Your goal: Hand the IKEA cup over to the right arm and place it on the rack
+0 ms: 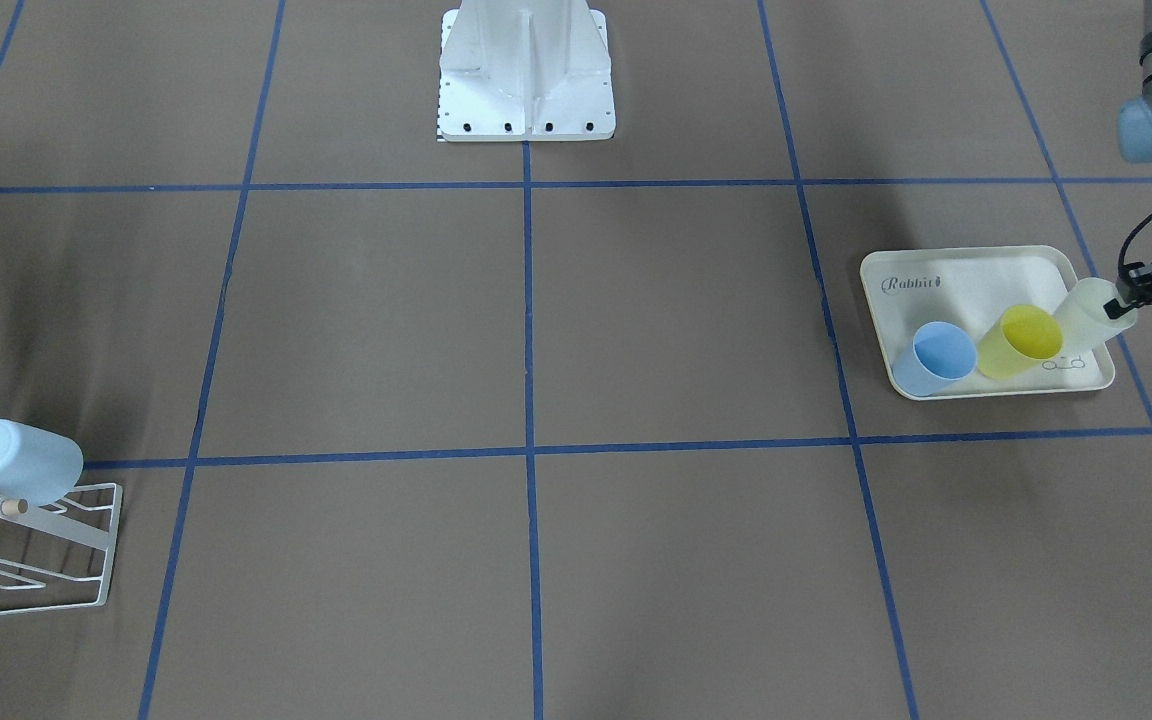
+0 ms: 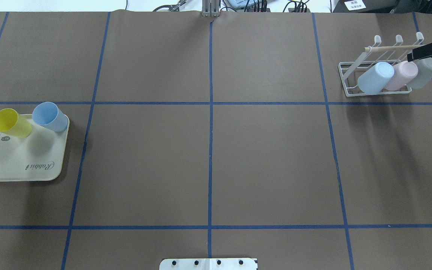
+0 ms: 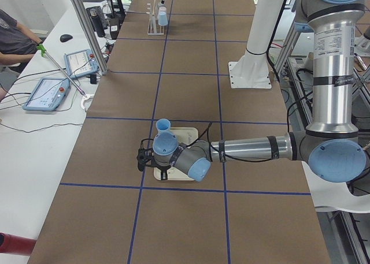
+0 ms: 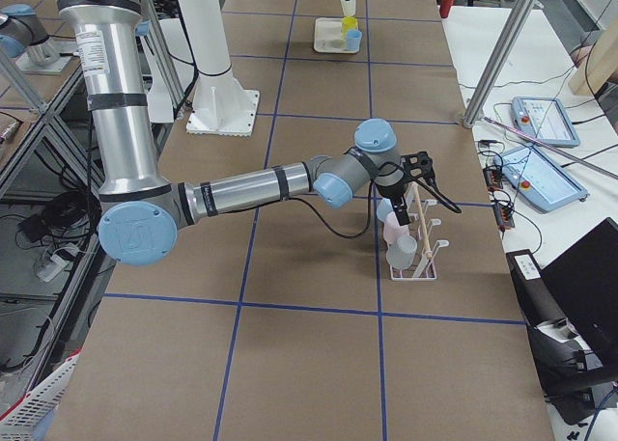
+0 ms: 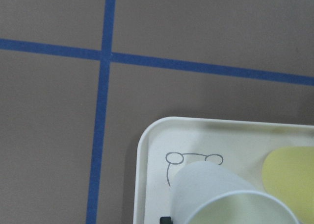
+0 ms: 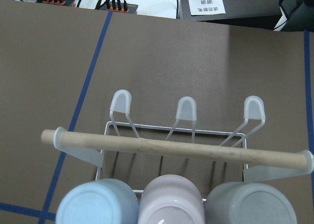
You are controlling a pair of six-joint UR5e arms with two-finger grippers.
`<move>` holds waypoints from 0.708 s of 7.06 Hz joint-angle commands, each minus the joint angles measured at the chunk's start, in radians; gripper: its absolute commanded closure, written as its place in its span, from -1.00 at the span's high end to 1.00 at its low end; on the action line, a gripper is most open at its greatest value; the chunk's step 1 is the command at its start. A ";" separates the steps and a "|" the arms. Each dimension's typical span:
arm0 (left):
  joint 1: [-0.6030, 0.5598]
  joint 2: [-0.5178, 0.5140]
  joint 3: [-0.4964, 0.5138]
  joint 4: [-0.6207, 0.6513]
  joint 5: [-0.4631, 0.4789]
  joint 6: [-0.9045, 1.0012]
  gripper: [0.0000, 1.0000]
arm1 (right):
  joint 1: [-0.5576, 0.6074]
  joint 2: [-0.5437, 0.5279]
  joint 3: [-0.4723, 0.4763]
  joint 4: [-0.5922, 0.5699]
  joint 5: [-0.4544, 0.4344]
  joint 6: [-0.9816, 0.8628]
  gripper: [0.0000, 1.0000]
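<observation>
A pale translucent cup (image 1: 1091, 315) stands at the corner of the cream rabbit tray (image 1: 986, 275). My left gripper (image 1: 1126, 298) is at its rim and looks shut on it. In the left wrist view the cup (image 5: 216, 189) fills the bottom edge, over the tray (image 5: 152, 150). The white wire rack (image 2: 345, 78) with its wooden dowel (image 6: 176, 148) holds a light-blue (image 2: 375, 77), a pink (image 2: 401, 75) and a grey cup (image 2: 428, 69), all upside down. My right gripper (image 2: 413, 56) hovers above the grey cup beside the dowel. I cannot tell whether it is open.
A yellow cup (image 1: 1021, 340) and a blue cup (image 1: 936, 360) stand on the tray next to the pale cup. The white robot base (image 1: 526, 80) is at the table's robot-side edge. Blue tape lines divide the brown table.
</observation>
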 commanded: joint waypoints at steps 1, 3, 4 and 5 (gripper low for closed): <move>-0.020 -0.001 -0.161 0.153 0.000 -0.007 -1.00 | -0.070 0.014 0.055 0.007 -0.009 0.167 0.96; -0.013 -0.007 -0.312 0.153 -0.006 -0.234 -1.00 | -0.156 0.050 0.150 0.009 -0.009 0.412 0.96; -0.006 -0.014 -0.381 0.151 -0.046 -0.308 -1.00 | -0.210 0.092 0.190 0.009 -0.010 0.526 0.96; 0.023 -0.049 -0.383 0.131 -0.151 -0.362 -1.00 | -0.266 0.121 0.228 0.010 -0.014 0.632 0.96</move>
